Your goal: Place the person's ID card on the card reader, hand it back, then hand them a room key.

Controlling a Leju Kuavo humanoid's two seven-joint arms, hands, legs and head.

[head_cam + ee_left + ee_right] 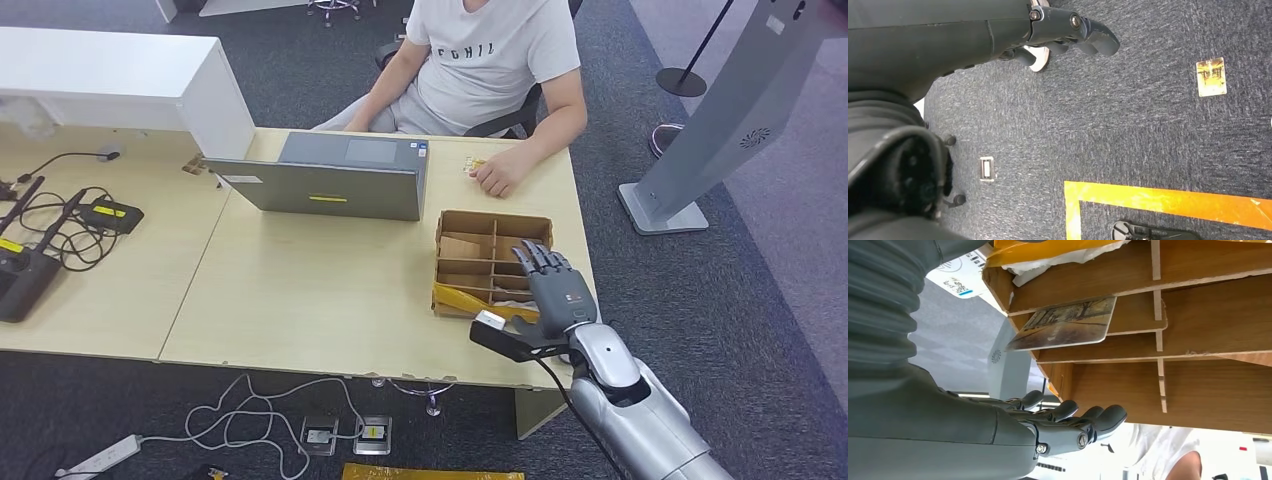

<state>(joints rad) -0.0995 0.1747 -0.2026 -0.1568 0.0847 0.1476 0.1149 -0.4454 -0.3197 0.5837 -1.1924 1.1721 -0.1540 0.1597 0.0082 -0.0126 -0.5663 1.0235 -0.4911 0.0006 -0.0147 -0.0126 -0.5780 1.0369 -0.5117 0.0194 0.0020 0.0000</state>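
Your right hand (556, 290) lower right, fingers spread, holding nothing, over the cardboard tray (491, 226) | card (1064, 325) in a slot | left hand (1068, 31) fingers extended, empty, above carpet.

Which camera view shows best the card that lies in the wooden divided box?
The right wrist view: the card lies close and large, leaning in a compartment of the wooden box, its printed picture visible, near the right hand. In the head view the box is small and the card cannot be told.
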